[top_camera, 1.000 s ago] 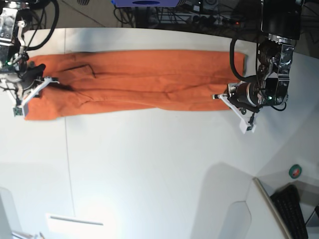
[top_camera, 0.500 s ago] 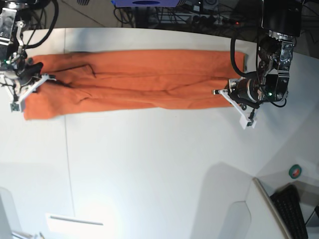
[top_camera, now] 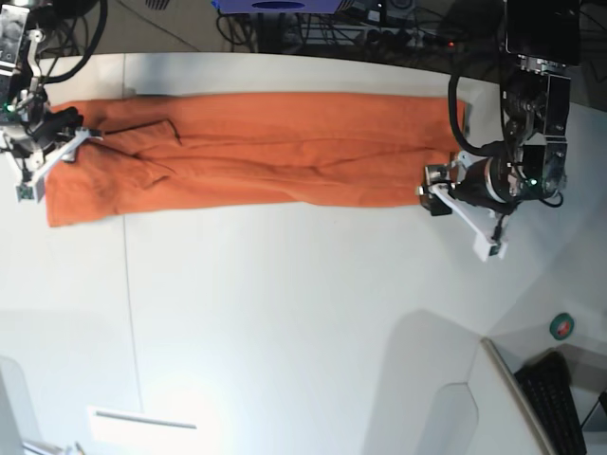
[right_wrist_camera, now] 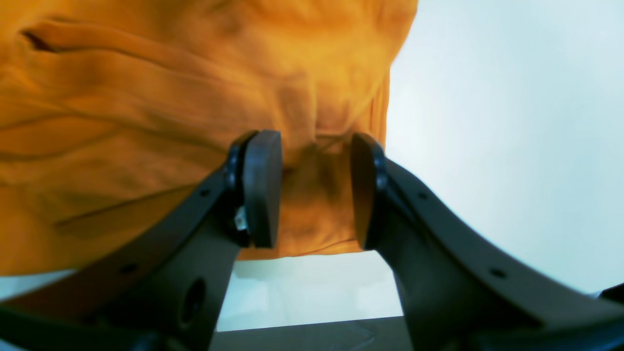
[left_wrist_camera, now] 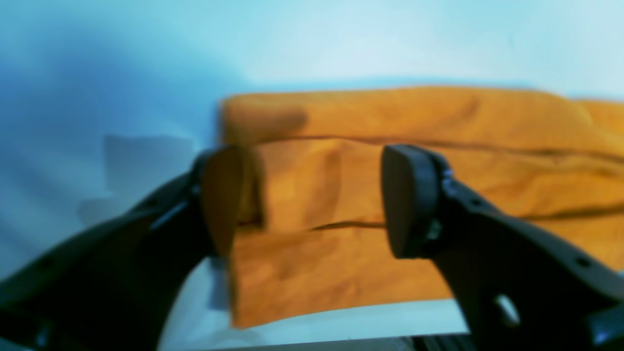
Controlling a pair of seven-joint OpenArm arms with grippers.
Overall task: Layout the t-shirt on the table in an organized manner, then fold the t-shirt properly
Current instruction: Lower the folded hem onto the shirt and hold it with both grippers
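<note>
Both claws stand open with nothing between their pads. Seen from its wrist camera, the left claw (left_wrist_camera: 321, 200) has its jaws wide apart, straddling the short end of the t-shirt (top_camera: 256, 147) without pinching it; the right claw (right_wrist_camera: 316, 187) shows a narrower gap, its pads hanging over a puckered corner of cloth near the shirt's other end. Neither grips the fabric, as far as the frames tell.

In the base view the shirt lies on the white bench (top_camera: 285, 313) as a long, narrow orange band along the far side, its layers already doubled lengthwise. One claw sits at each end, which suits a two-handed move: judging by this placement, the arms have let go of the ends and the next step would likely be to bring one end over toward the other.

Much is hard to read. Both wrist views are blurred, so whether the pads brush the cloth or hover just above it cannot be told. The neck tag is not visible anywhere. In the base view the right claw (top_camera: 43, 161) sits close to the frame's edge, overlapping the shirt's end, and the left claw (top_camera: 465, 213) covers the corner beside it, so how square those edges lie is unclear.
</note>
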